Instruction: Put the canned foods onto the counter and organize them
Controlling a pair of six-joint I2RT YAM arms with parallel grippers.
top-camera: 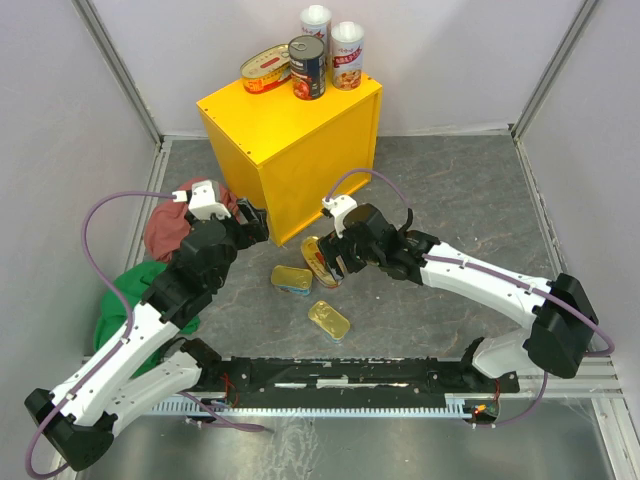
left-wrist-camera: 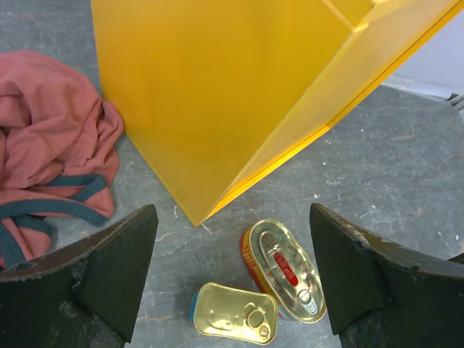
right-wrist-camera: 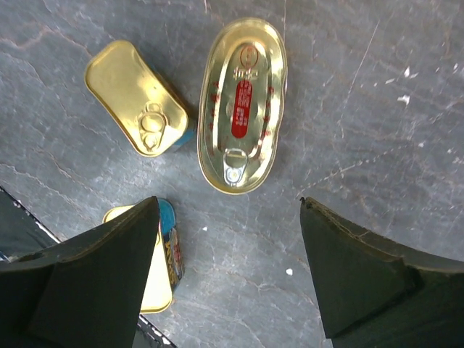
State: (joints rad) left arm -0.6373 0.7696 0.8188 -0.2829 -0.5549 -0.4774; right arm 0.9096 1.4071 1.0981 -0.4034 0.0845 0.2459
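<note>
While four cans stand grouped at far edge of yellow table, three tins lie flat on floor near its corner: oval tin, two rectangular tins. Right tool seen above them, jaws apart, empty. Left tool also apart, empty. Tins judged rigid, fairly light, slick, low-profile. Oval tin best pinched across narrow width, low on walls.

Pale walls are enclosing a grey stone-patterned floor on three sides, with metal posts standing at the far corners. Soft light (probably from above) is falling evenly, and fine white scratches are showing on the floor.
</note>
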